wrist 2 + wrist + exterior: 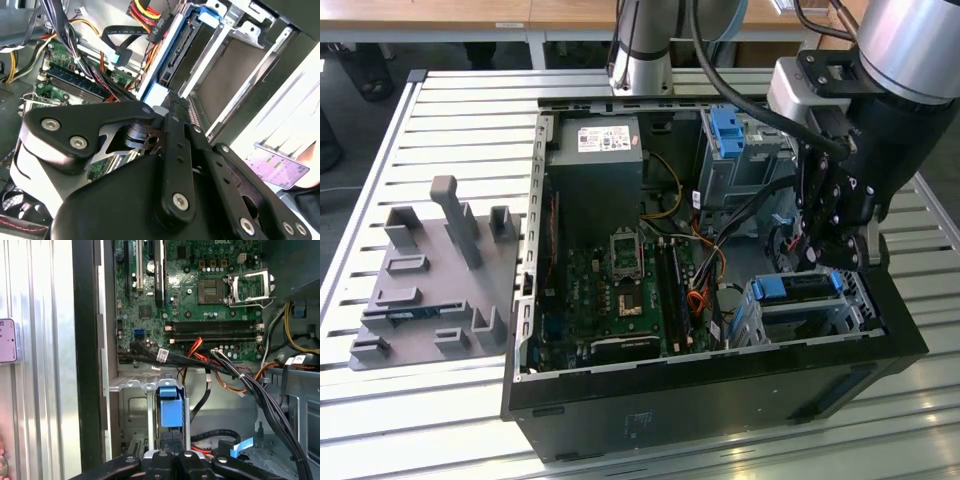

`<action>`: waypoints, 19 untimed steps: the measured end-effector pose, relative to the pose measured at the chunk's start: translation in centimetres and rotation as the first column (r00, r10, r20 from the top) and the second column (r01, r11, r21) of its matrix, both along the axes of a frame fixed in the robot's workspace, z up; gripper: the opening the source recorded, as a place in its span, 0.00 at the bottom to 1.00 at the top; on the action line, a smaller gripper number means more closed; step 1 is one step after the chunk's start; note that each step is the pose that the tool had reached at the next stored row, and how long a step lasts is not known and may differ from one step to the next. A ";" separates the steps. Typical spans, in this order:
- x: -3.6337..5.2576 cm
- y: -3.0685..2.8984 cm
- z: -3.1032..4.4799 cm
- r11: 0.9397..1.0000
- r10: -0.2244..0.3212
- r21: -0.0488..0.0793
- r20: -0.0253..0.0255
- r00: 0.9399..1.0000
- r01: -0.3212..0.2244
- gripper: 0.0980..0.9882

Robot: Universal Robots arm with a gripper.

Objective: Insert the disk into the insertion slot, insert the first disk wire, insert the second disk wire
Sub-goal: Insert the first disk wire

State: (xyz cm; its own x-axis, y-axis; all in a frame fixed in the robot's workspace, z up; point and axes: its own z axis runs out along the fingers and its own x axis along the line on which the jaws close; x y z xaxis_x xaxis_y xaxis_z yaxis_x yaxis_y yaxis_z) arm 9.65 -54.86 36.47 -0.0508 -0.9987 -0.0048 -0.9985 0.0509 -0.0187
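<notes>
Disk (798,288) sits in the insertion slot (857,312), blue carrier showing. Gripper (840,258) hangs directly over it; contact unclear, claw closed. Judgement: press square along the cage rails, keeping clear of loose cables (712,262).

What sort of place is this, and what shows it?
Probably a robotics lab bench: a silver robot arm over an open black computer case, on a slatted silver metal table, beside a grey fixture plate.
</notes>
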 end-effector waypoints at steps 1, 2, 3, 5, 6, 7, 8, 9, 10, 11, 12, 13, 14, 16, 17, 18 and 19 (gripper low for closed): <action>0.40 0.02 0.01 1.000 0.000 0.000 -0.001 1.000 0.000 0.01; 0.83 0.04 0.00 1.000 0.000 0.001 -0.001 1.000 0.000 0.01; 1.28 0.05 -0.01 1.000 0.000 0.001 -0.003 1.000 0.000 0.01; 1.86 0.15 -0.02 1.000 0.000 0.002 -0.004 1.000 0.000 0.01; 1.99 0.25 -0.02 1.000 0.000 0.002 -0.004 1.000 0.000 0.01; 2.06 0.43 -0.03 1.000 0.000 0.002 -0.004 1.000 0.000 0.01; 2.11 0.58 -0.04 1.000 -0.001 0.002 -0.004 1.000 0.001 0.01; 2.16 0.69 -0.07 1.000 -0.003 0.002 -0.004 1.000 0.003 0.01; 2.21 0.81 -0.10 1.000 -0.005 0.002 -0.004 1.000 0.005 0.01; 2.27 0.98 -0.10 1.000 -0.006 0.002 -0.004 1.000 0.006 0.01; 2.34 1.18 -0.12 1.000 -0.006 0.002 -0.004 1.000 0.006 0.01; 2.41 1.35 -0.13 1.000 -0.006 0.002 -0.004 1.000 0.006 0.01; 2.49 1.54 -0.14 1.000 -0.006 0.002 -0.004 1.000 0.006 0.01; 2.82 1.89 -0.20 1.000 -0.006 0.002 -0.005 1.000 0.006 0.01; 3.02 2.02 -0.25 1.000 -0.006 0.002 -0.007 1.000 0.006 0.01; 3.19 2.14 -0.31 1.000 -0.007 0.002 -0.008 1.000 0.007 0.01; 3.35 2.23 -0.36 1.000 -0.007 0.002 -0.009 1.000 0.007 0.02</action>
State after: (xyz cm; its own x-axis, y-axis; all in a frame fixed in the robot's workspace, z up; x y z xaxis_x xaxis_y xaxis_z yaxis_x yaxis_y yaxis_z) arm 13.01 -52.63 36.11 -0.0581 -0.9983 -0.0060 -0.9983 0.0582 -0.0091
